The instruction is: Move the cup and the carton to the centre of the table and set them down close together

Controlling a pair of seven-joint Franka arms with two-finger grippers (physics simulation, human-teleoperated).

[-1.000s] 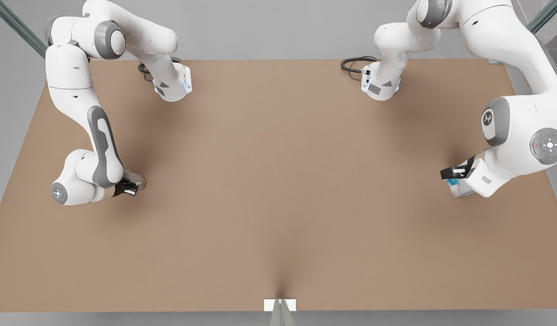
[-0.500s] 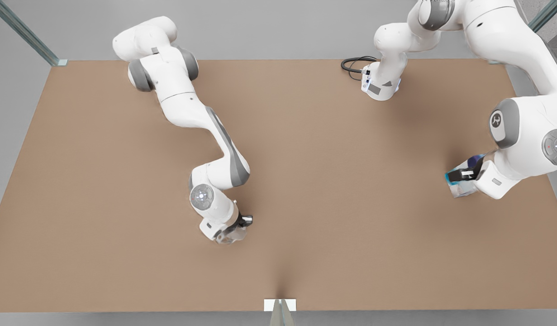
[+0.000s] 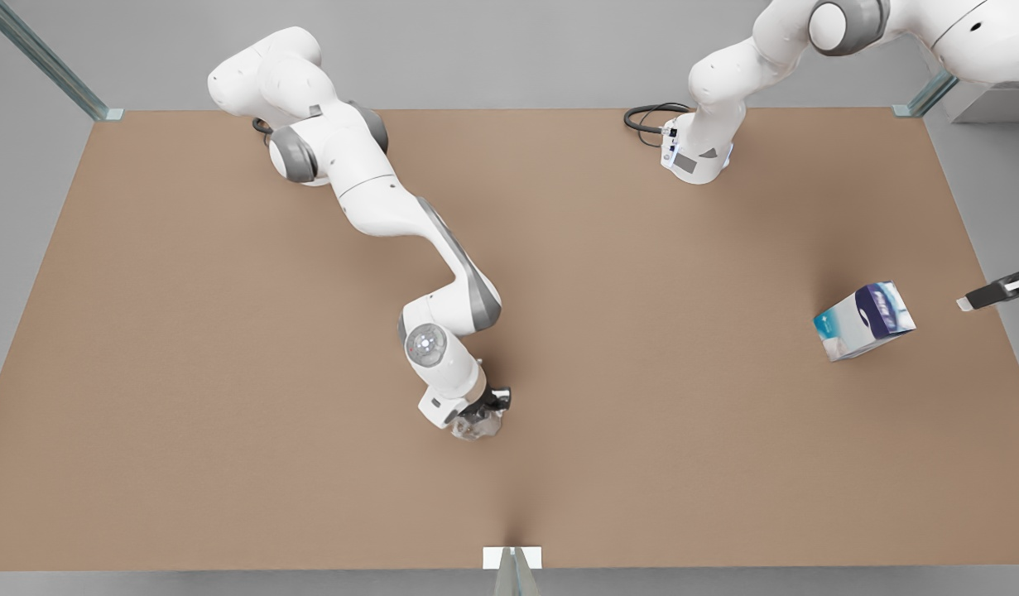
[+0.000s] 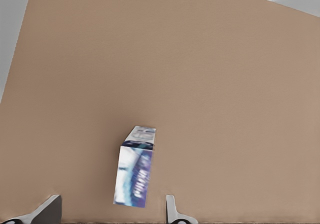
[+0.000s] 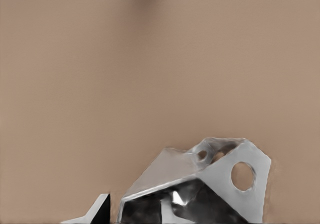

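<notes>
Right now the carton is lying on the table well toward the front view's right, far from the table's centre, with nothing touching it. Beyond the carton, at the table's right edge, the left gripper is hanging clear of it; in the left wrist view its fingers are standing wide apart, with the carton lying between and ahead of them, untouched. Nearer the table's centre, a little toward the front edge, the right gripper is holding the cup low over the surface, its jaws clamped on the cup. In the right wrist view the cup is sitting close against the camera, faceted and pale grey-white. Cup and carton are lying well apart.
</notes>
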